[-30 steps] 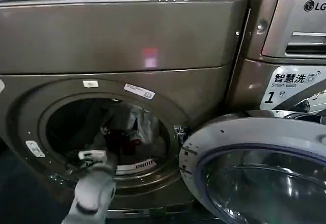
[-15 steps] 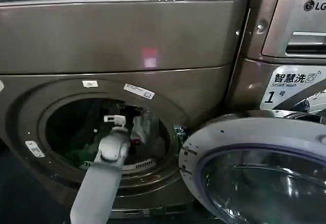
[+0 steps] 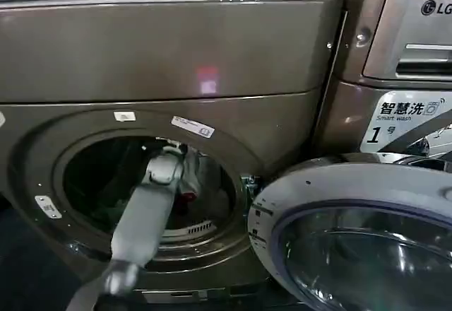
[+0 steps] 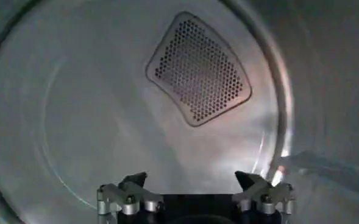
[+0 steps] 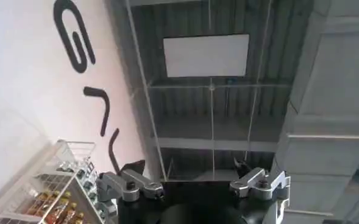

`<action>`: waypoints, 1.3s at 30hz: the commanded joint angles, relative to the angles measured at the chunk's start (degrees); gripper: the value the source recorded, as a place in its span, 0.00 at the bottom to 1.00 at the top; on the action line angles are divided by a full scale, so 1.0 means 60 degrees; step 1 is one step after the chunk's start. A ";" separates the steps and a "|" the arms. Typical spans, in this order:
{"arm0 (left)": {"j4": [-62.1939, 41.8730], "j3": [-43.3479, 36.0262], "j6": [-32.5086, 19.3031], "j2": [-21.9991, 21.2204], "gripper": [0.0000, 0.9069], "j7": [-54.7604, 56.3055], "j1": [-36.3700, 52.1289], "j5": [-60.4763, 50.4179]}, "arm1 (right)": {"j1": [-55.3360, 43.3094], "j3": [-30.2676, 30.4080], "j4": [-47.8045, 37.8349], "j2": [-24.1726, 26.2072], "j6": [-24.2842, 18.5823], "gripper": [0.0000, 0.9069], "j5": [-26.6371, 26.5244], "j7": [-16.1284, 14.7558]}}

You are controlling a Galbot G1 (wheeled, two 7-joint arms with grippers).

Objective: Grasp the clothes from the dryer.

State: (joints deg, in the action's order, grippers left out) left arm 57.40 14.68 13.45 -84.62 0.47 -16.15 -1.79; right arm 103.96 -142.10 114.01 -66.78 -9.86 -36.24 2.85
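Reaching through the round port of the dryer, the left arm had gone deeper than half a second before, when its wrist sat at the port's mouth; the wrist now lay well inside the drum

- Left end effector: fingers spread wide apart, nothing between them, facing the drum's bare back wall and its perforated vent panel. Judged: the approach was under way, no grasp yet made, and the end effector looked aimed above the load, so it would likely need to tip down toward the drum floor
- Right end effector: fingers apart, empty, parked away from the dryer and pointing up at the ceiling
- Clothes: inside the drum, low and toward the door side of the port, just beside the left arm. Pale grey-white fabric in soft crumpled folds, with a small dark red piece showing below it; the rest hidden behind the arm or lost in shadow
- Door: swung fully open beside the port, clear of the arm's path
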 commanded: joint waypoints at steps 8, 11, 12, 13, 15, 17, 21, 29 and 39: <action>-0.3465 -0.1900 -0.0987 0.0616 1.00 -0.3625 0.2389 -0.3212 | 0.0074 -0.0049 -0.0029 -0.0009 -0.0023 1.00 -0.0016 -0.0008; -0.3823 -0.3201 -0.1359 0.0823 1.00 -0.4930 0.2819 -0.4177 | 0.0092 -0.0071 -0.0060 0.0010 -0.0033 1.00 -0.0023 -0.0010; -0.4101 -0.3359 -0.1556 0.0799 1.00 -0.5143 0.3014 -0.4499 | 0.0103 -0.0081 -0.0077 0.0009 -0.0039 1.00 -0.0034 -0.0010; -0.4278 -0.3450 -0.1638 0.0730 1.00 -0.5356 0.3143 -0.4888 | 0.0109 -0.0078 -0.0097 0.0008 -0.0057 1.00 -0.0036 -0.0010; -0.4542 -0.4002 -0.1808 0.0797 1.00 -0.6218 0.3478 -0.5086 | 0.0117 -0.0065 -0.0127 -0.0002 -0.0090 1.00 -0.0038 -0.0014; -0.4632 -0.4721 -0.2134 0.0914 1.00 -0.6899 0.3747 -0.5256 | 0.0112 -0.0041 -0.0138 -0.0035 -0.0115 1.00 -0.0035 -0.0018; -0.4933 -0.5990 -0.3073 0.1089 1.00 -0.9000 0.4114 -0.6180 | 0.0098 -0.0010 -0.0152 -0.0078 -0.0134 1.00 -0.0034 -0.0027; -0.5341 -0.6957 -0.3339 0.1059 1.00 -1.0256 0.4123 -0.6434 | 0.0092 0.0022 -0.0190 -0.0058 -0.0164 1.00 -0.0020 -0.0037; -0.5401 -0.7330 -0.3348 0.1077 1.00 -1.0843 0.4043 -0.6026 | 0.0017 0.0183 -0.0126 -0.0104 -0.0173 1.00 0.0001 -0.0041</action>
State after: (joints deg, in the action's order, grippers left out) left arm 27.03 -23.97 -4.66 -78.54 -56.33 6.75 -36.49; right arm 104.20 -141.24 113.00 -67.27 -10.89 -36.27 2.60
